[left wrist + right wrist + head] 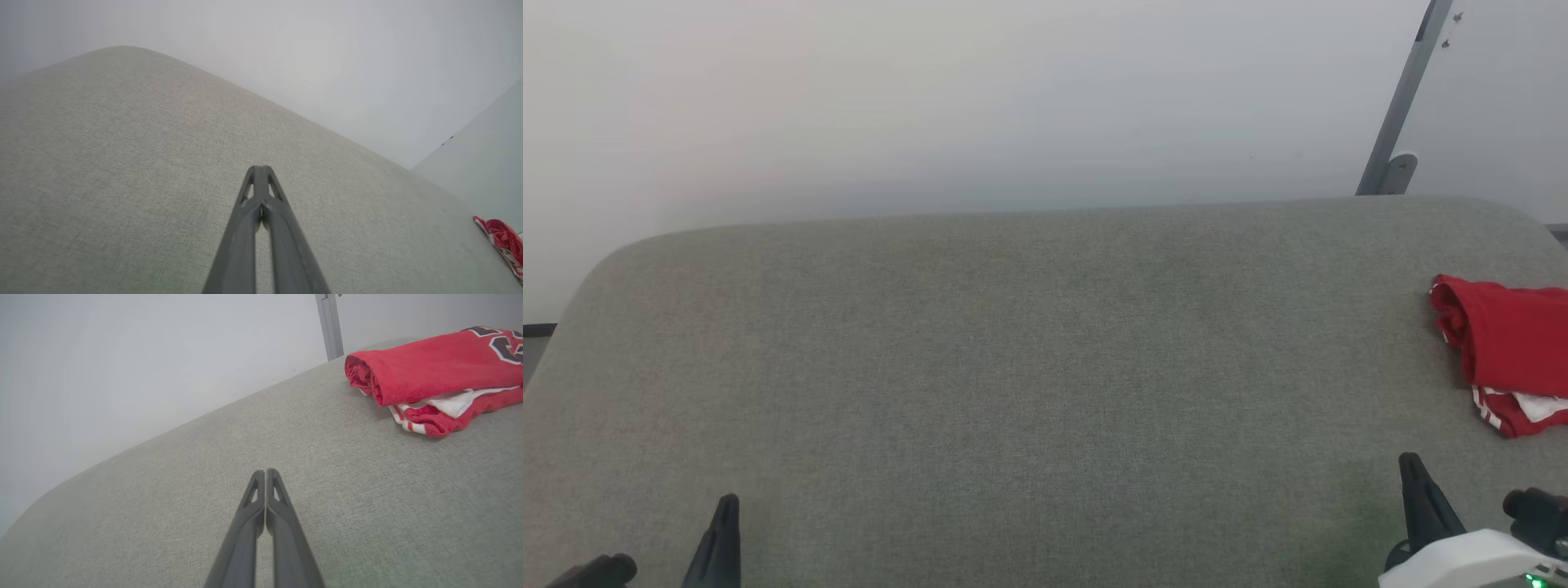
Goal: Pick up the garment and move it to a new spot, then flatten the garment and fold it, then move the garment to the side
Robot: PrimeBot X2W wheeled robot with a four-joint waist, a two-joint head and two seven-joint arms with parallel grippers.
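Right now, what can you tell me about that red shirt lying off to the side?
The garment is a red shirt of soft fabric, folded into a thick, loose bundle with a rolled edge. White cloth and red-and-white striped trim peek from under the top layer; dark, white-outlined lettering partly shows on top. It lies at the robot's right on the grey cloth-covered surface, with nothing else visibly touching it.

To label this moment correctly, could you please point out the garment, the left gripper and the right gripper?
garment (429, 363): right wrist view, on the red top fold.
left gripper (260, 168): left wrist view, at its shut fingertips.
right gripper (265, 471): right wrist view, at its shut fingertips.
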